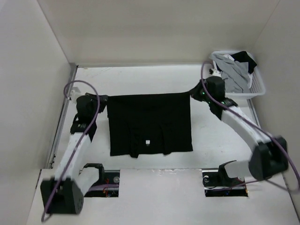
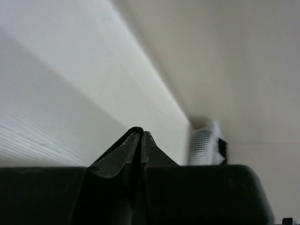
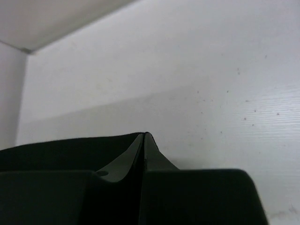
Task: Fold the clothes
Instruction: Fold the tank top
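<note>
- The left gripper (image 1: 101, 100) and right gripper (image 1: 193, 93) are each clenched on a far corner of the black T-shirt (image 1: 150, 124). It lies spread between them and back toward the bases.
- Gripping the two corners apart probably keeps that edge taut and the cloth flat for folding.
- Both arms reach forward with their wrists turned inward.
- The mesh basket (image 1: 258, 88), holding a grey garment (image 1: 234, 71), sits just outboard of the right gripper.
- The neck label (image 1: 147, 142) lies nearer the bases, midway between the grippers.
</note>
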You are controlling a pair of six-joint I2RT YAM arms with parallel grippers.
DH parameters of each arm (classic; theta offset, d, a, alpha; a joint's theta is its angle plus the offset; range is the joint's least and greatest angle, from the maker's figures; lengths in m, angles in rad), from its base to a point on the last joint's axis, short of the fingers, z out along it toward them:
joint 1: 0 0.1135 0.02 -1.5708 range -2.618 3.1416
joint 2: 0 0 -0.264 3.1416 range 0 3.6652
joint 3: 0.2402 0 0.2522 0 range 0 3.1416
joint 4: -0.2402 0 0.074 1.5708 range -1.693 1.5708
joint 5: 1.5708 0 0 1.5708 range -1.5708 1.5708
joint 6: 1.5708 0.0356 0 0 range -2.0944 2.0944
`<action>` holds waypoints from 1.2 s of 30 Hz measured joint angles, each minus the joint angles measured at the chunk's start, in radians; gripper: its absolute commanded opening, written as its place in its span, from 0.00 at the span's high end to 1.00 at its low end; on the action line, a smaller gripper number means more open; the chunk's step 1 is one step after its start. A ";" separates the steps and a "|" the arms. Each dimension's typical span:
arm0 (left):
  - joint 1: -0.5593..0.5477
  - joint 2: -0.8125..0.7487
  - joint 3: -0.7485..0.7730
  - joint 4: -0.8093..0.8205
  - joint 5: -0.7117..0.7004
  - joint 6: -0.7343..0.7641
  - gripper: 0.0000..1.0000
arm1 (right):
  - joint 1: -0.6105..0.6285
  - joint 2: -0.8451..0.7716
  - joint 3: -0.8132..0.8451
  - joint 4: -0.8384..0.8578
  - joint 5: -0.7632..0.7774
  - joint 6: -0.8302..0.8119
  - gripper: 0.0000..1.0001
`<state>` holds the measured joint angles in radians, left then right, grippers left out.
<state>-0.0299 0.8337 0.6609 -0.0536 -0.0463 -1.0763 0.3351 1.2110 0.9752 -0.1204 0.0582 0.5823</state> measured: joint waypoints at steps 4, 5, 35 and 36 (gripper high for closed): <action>-0.012 0.394 0.049 0.110 -0.036 0.017 1.00 | -0.068 0.417 0.159 0.029 -0.125 0.034 0.96; -0.011 0.493 0.092 0.125 -0.041 0.023 1.00 | -0.084 0.517 0.234 0.024 -0.156 0.042 0.96; 0.084 0.377 -0.212 0.458 0.020 0.013 1.00 | -0.081 0.240 -0.202 0.245 -0.179 0.125 0.97; 0.091 0.356 -0.230 0.465 0.026 0.013 1.00 | -0.070 0.223 -0.224 0.251 -0.172 0.125 0.97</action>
<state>0.0612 1.1896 0.4309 0.4118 -0.0204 -1.0634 0.2649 1.4338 0.7509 0.1310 -0.1139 0.7074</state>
